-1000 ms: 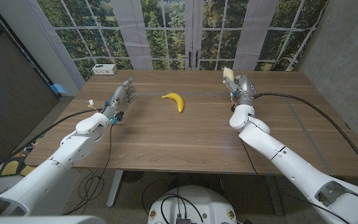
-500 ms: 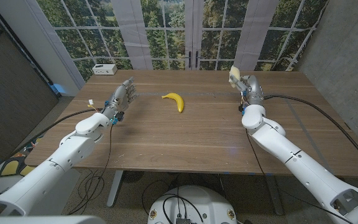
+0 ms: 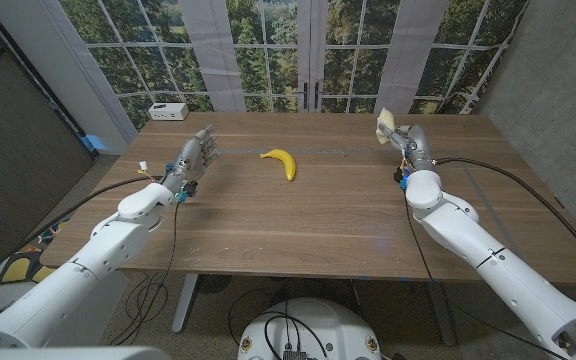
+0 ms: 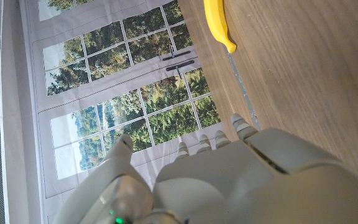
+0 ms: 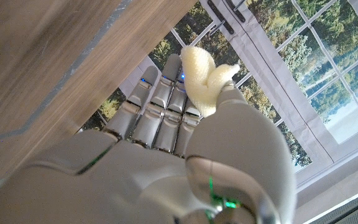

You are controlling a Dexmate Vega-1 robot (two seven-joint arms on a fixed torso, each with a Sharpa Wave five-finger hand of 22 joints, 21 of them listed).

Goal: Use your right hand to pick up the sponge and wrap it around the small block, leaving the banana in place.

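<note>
the long brown wooden counter [image 3: 298, 215] fills the middle of the head view. the right hand [image 3: 401, 137], in the upper right of that frame near the counter's far edge, pinches a pale yellow, crumpled soft sponge [image 3: 385, 122] between thumb and fingers; in the right wrist view the sponge [image 5: 202, 78] sits against the fingertips [image 5: 160, 93]. the left hand [image 3: 194, 157], at the left of the head view, holds nothing, its fingers extended and slightly apart. the curved yellow banana [image 3: 282, 162] lies on the counter at upper centre, well apart from both hands. a small white box [image 3: 168, 111] sits at the far upper left corner.
</note>
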